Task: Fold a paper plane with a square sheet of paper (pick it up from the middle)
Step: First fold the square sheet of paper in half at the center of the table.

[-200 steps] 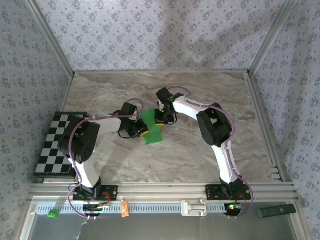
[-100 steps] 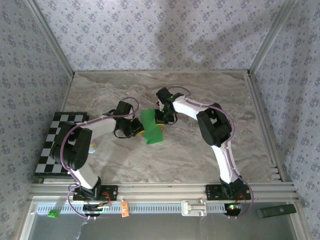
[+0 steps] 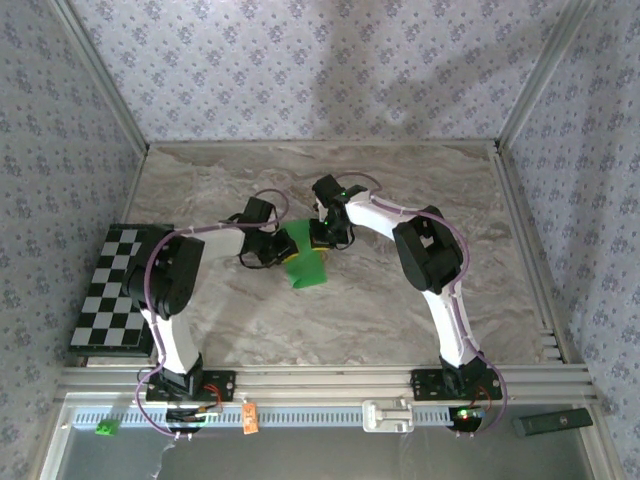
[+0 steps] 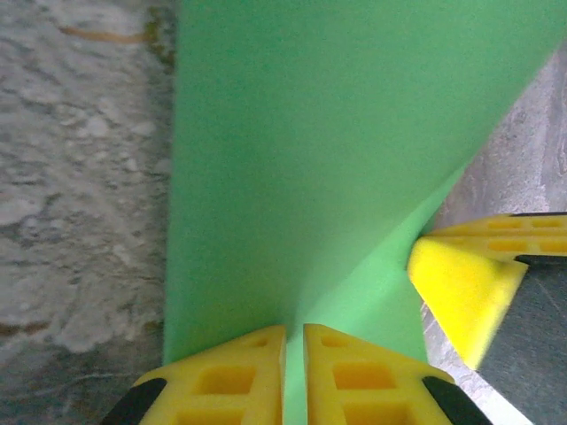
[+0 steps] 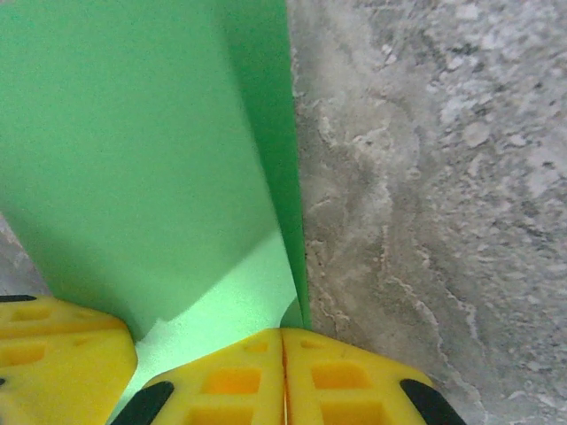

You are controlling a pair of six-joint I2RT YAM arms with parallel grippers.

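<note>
A black-and-white checkered board [image 3: 120, 290] lies at nine o'clock on the grey marble bench [image 3: 420, 180], well apart from my paper. The square sheet of paper [image 3: 305, 262] sits in the middle of the bench. It is smooth, bright green and bent. My yellow right fingers [image 5: 280, 376] pinch it tight, and my left fingers are slightly open over it.

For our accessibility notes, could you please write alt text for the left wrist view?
A bright green sheet of paper, one layer slanting over another, lies under the slightly open yellow jaws of the left gripper. The right gripper, also yellow, meets the paper's right edge; grey marbled table lies to the left.
</note>
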